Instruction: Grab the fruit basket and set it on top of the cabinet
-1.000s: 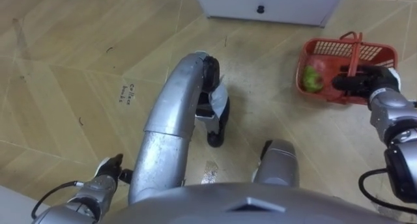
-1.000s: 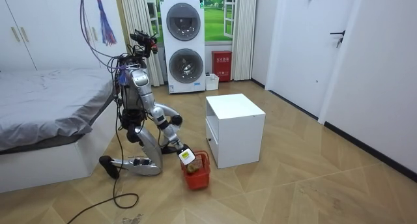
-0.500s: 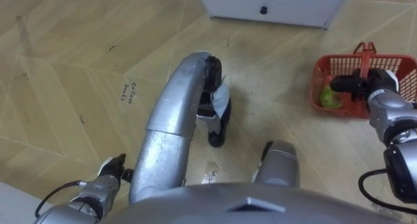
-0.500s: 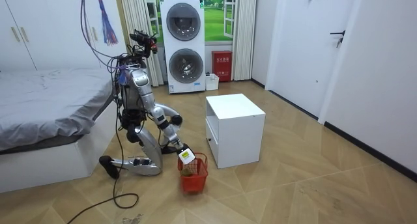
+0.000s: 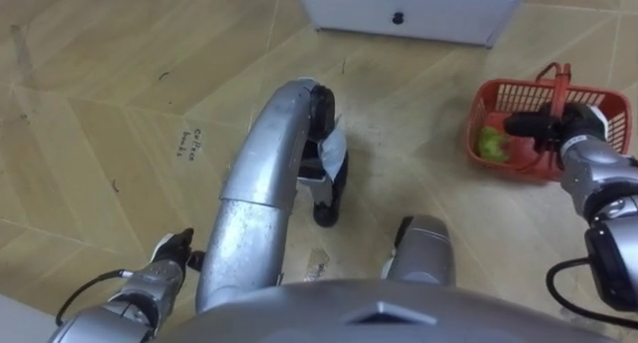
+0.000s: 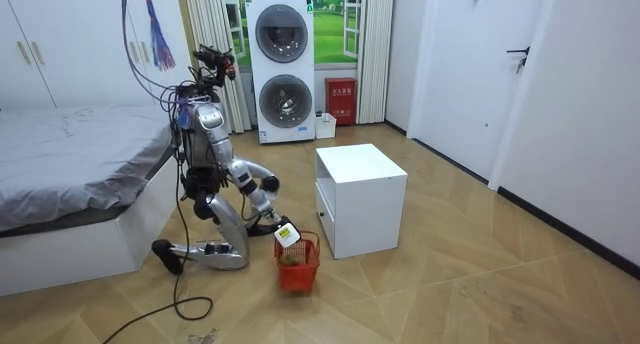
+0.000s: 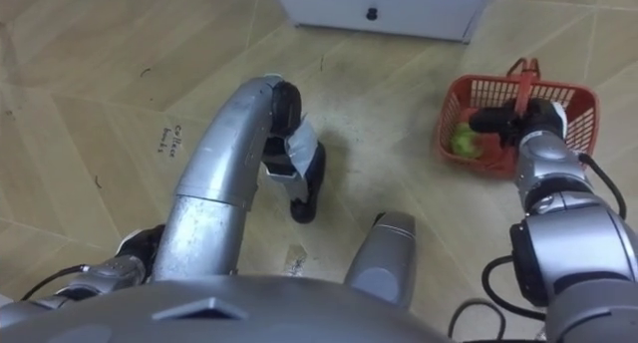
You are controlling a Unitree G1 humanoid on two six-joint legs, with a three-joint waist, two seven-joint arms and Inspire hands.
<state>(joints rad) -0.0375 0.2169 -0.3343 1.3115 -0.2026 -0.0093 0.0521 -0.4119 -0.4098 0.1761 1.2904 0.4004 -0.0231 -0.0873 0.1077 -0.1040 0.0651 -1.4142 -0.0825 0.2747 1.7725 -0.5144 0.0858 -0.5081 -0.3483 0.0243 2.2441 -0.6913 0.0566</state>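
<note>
At the near left, the left hand (image 5: pixel 171 251) is seen low by the wooden floor (image 5: pixel 100 104); its fingers are spread. Farther off on the right, the right hand (image 5: pixel 546 129) is closed round the red handle (image 5: pixel 558 82) of the fruit basket (image 5: pixel 518 94), in whose left end a green fruit (image 5: pixel 491 144) is lying. Whether the basket touches the floor cannot be told. Beyond, a white cabinet (image 5: pixel 409 9) is seen. In the room view the robot is shown kneeling between a bed (image 6: pixel 70 154) and that cabinet.
</note>
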